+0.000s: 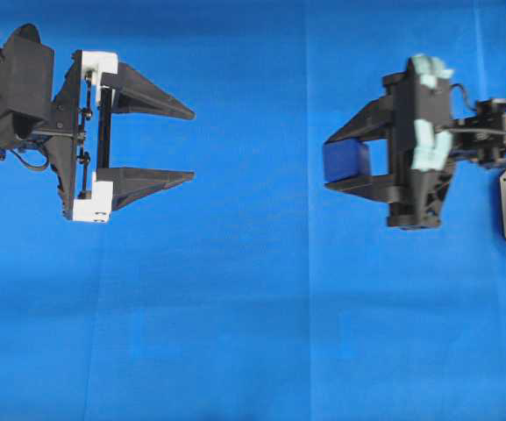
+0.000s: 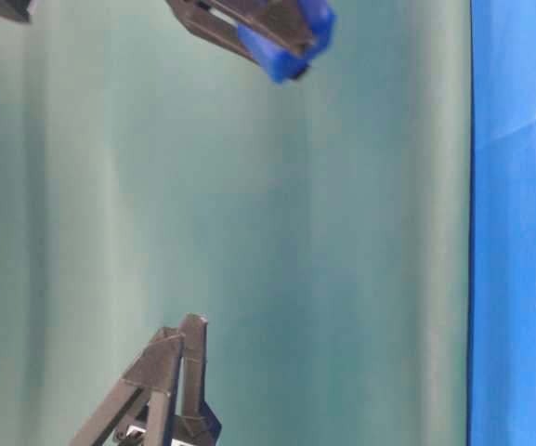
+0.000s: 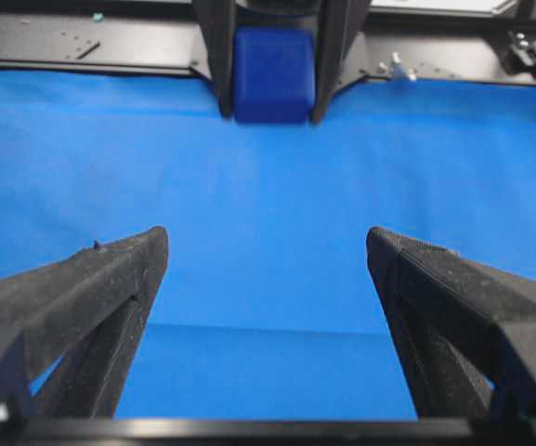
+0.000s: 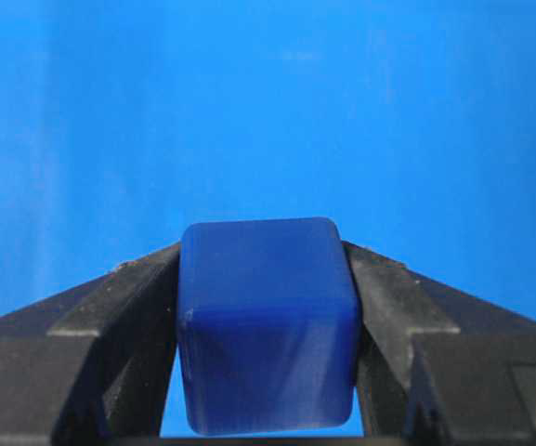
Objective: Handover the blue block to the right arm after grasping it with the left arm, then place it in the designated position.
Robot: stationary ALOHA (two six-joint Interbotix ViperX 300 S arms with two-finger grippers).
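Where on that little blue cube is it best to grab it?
On two opposite flat faces, fingers coming in level from the side, as the right gripper grips the blue block now. The flat parallel sides seat squarely against the fingers; its rounded edges would likely slip.

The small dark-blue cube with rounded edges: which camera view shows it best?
The right wrist view: the small dark-blue cube shows large, clamped between the right gripper fingers. The overhead view shows it small, the left wrist view distant, and the table-level view partly hidden.
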